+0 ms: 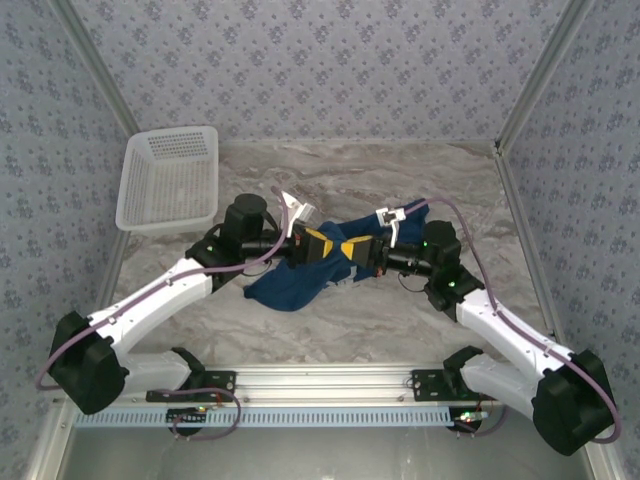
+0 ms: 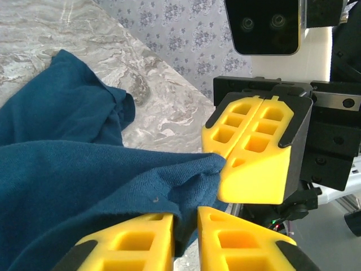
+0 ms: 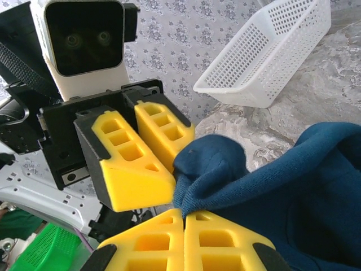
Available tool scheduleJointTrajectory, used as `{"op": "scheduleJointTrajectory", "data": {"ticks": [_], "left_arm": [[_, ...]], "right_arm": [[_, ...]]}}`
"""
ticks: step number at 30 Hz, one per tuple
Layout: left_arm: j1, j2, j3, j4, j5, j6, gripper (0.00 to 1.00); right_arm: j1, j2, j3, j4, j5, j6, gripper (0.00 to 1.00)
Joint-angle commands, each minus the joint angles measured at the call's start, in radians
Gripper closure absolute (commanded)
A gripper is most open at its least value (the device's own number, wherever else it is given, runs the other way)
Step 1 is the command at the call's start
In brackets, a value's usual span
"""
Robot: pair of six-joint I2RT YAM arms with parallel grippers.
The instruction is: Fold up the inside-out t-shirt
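Centre tight: left gripper (image 1: 318, 243) and right gripper (image 1: 352, 247) nose to nose over the t-shirt (image 1: 295, 282), no gap to pass. White basket (image 1: 170, 180) blocks far-left corner. Table (image 1: 400, 320) open far right and along near edge

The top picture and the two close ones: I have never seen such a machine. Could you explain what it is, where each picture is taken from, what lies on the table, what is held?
These are two white-and-black robot arms bolted to a grey marbled table. The top picture looks down from above and behind them; each close picture comes from a camera on one wrist. On the table lie a dark navy-blue cloth t-shirt and a white plastic lattice basket. The right gripper is shut on a fold of the t-shirt; the left gripper pinches the cloth beside it.
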Motion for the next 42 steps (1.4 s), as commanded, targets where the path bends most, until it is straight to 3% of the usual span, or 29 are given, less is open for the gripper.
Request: {"op": "scheduleJointTrajectory", "data": {"ticks": [1, 4, 7, 11, 16, 19, 29, 32, 37, 38, 39, 42], "left_arm": [[-0.006, -0.009, 0.045, 0.033, 0.033, 0.005, 0.92], [-0.005, -0.04, 0.053, 0.025, 0.032, -0.005, 0.97], [-0.008, -0.062, 0.081, -0.027, 0.019, -0.035, 1.0], [-0.017, -0.07, 0.123, -0.128, -0.015, -0.07, 1.0], [-0.038, -0.06, 0.19, -0.257, -0.056, -0.083, 1.0], [-0.046, -0.046, 0.22, -0.311, -0.025, -0.078, 1.0], [-0.049, -0.033, 0.232, -0.336, 0.009, -0.071, 1.0], [-0.049, -0.026, 0.235, -0.336, 0.013, -0.068, 1.0], [-0.047, -0.027, 0.247, -0.354, -0.022, -0.04, 1.0], [-0.045, -0.036, 0.247, -0.36, -0.045, -0.03, 1.0], [-0.044, -0.05, 0.243, -0.36, -0.075, -0.016, 0.96], [-0.043, -0.112, 0.206, -0.352, -0.199, 0.067, 0.66]], "right_arm": [[0.006, -0.022, 0.001, -0.054, 0.027, -0.056, 1.0], [0.005, -0.043, 0.018, -0.189, 0.115, -0.122, 0.98], [0.027, -0.081, 0.083, -0.445, 0.349, -0.253, 0.83], [0.108, -0.121, 0.149, -0.595, 0.508, -0.42, 0.7], [0.174, -0.14, 0.173, -0.608, 0.453, -0.562, 0.53], [0.189, -0.125, 0.18, -0.553, 0.386, -0.608, 0.43], [0.187, -0.017, 0.238, -0.417, 0.235, -0.7, 0.38], [0.186, 0.019, 0.26, -0.411, 0.215, -0.702, 0.45], [0.168, 0.022, 0.25, -0.463, 0.22, -0.709, 0.98], [0.161, 0.016, 0.241, -0.467, 0.221, -0.704, 1.0], [0.151, 0.01, 0.226, -0.467, 0.224, -0.691, 1.0], [0.121, -0.013, 0.193, -0.43, 0.213, -0.621, 1.0]]}}
